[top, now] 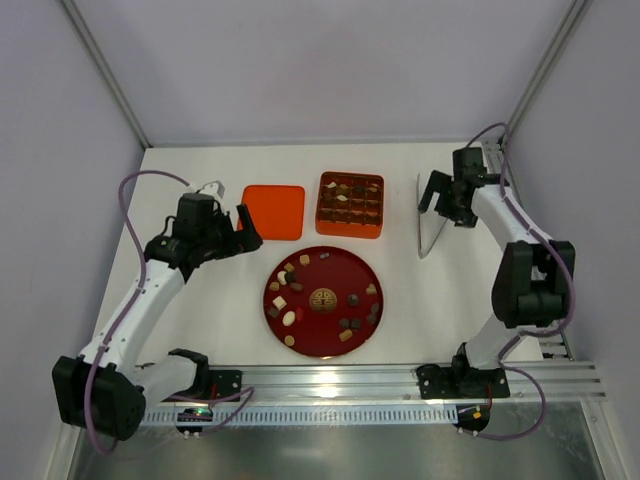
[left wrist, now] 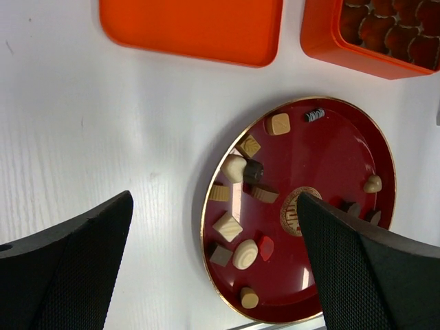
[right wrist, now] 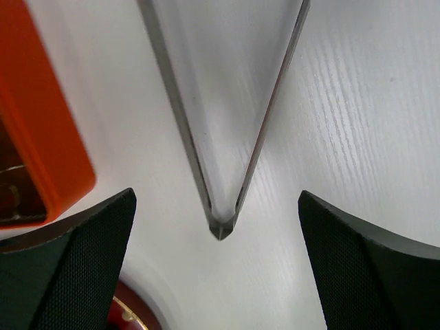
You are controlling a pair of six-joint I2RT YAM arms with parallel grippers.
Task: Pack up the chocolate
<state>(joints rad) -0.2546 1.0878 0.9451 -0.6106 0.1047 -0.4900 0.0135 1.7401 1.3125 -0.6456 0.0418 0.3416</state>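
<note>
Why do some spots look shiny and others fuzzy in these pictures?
Top view: the silver metal rail at the near edge glares white. Left wrist view: streaks of reflected light cross the glossy dark red round plate; the black pincer fingers loom large at the edges. Right wrist view: the grey metal V-shaped piece gleams pale, its tip sharp.

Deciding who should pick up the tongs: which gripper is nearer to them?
Right. The right gripper hangs open over the tongs; the left gripper is far across the table, beside the lid.

plate: 1 | gridded tray: 1 | orange lid: 1 | tongs: 1 | chocolates on plate: about 18
</note>
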